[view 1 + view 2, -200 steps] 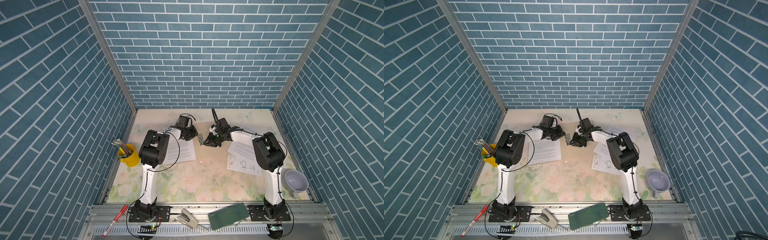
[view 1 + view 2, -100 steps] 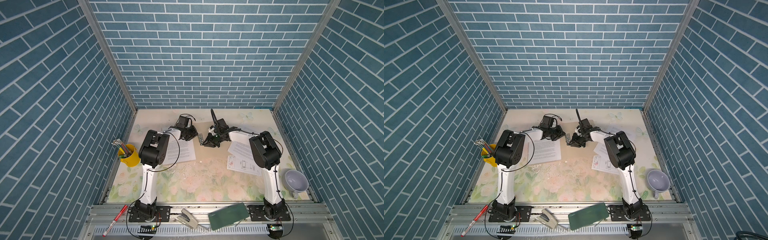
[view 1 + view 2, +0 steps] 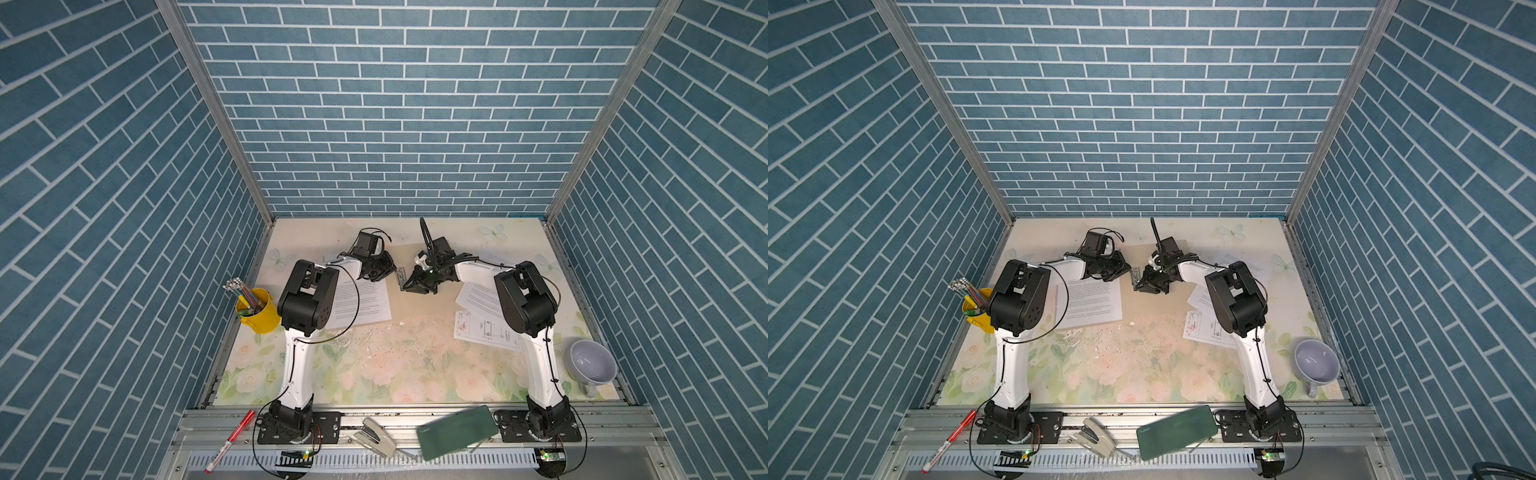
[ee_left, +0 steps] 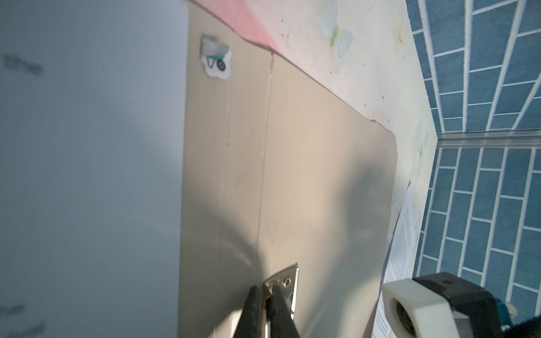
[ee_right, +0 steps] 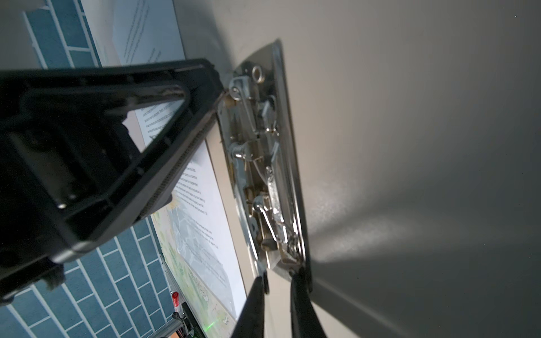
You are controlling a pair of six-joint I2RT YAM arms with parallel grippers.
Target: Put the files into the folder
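Observation:
The tan folder (image 3: pixel 419 303) lies open at the back middle of the table, its metal clip (image 3: pixel 401 277) at the spine. My left gripper (image 3: pixel 390 272) is shut on the clip's far end (image 4: pixel 285 282). My right gripper (image 3: pixel 409 286) is at the clip's near end (image 5: pixel 281 263), with a narrow gap showing between its fingers. One printed file (image 3: pixel 365 301) lies on the folder's left half. A second text file (image 3: pixel 476 297) and a file with line drawings (image 3: pixel 484 334) lie to the right, partly under my right arm.
A yellow pencil cup (image 3: pixel 257 311) stands at the left edge and a lavender mug (image 3: pixel 592 365) at the right front. On the front rail lie a red marker (image 3: pixel 230 440), a stapler (image 3: pixel 376 438) and a dark green case (image 3: pixel 457 430).
My right gripper's jaws have narrowed at the clip and its arm has shifted slightly left. The left gripper has kept its hold.

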